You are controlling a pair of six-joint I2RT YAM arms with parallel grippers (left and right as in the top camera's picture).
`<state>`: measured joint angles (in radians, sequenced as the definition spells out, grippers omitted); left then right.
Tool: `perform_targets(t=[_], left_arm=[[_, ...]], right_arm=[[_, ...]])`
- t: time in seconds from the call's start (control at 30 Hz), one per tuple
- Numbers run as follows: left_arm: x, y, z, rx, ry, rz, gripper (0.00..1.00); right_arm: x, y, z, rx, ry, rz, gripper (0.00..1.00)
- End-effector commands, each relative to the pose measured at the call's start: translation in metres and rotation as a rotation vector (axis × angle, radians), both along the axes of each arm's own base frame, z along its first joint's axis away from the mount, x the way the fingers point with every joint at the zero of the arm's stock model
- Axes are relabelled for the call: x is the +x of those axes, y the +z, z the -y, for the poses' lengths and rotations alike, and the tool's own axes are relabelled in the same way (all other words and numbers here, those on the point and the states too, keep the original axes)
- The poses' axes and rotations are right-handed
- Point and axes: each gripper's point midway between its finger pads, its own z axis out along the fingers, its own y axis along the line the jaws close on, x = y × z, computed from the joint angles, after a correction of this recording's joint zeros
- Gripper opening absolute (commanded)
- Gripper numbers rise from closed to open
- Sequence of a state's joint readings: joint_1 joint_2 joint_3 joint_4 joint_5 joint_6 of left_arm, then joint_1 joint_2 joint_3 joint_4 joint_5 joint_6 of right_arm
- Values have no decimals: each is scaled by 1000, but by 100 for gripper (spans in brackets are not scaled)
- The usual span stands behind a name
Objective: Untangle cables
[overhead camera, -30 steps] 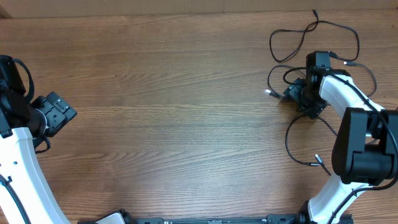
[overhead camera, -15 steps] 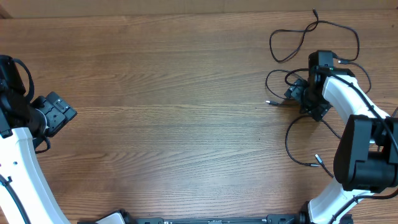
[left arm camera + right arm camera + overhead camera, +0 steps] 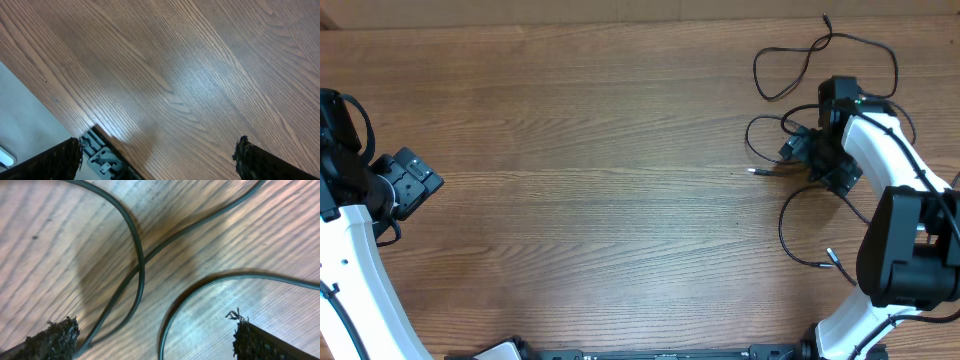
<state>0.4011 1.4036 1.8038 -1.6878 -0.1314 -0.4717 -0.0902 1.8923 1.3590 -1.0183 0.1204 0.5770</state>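
Crossover of cables [image 3: 142, 255] at right wrist; plug [image 3: 753, 172] overhead

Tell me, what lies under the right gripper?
Under the right gripper, thin black cables cross on the wooden table. From overhead, the right arm covers where those cables run on.

Cables [image 3: 755, 72] all sit in the far right corner of the tabletop [image 3: 600, 150], with loops trailing down the right edge toward the near side (one plug end pokes out left of the bunch). Right gripper [image 3: 808, 160] is over the middle of the bunch, strands crossing on the tabletop between its fingers. Left gripper [image 3: 418, 182] is at the mid left edge, well apart from the cables.
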Motion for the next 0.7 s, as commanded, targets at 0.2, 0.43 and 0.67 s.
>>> perform_targets(t=[0.2, 0.43, 0.67], left_arm=[[-1, -2, -1, -7, 18, -3, 100], [-1, -2, -1, -7, 18, -3, 100], [-1, -2, -1, -7, 18, -3, 99]], right_arm=[[14, 44, 1, -14, 92, 107, 100], [17, 43, -2, 76, 71, 133, 94], [11, 40, -44, 259, 253, 123, 93]])
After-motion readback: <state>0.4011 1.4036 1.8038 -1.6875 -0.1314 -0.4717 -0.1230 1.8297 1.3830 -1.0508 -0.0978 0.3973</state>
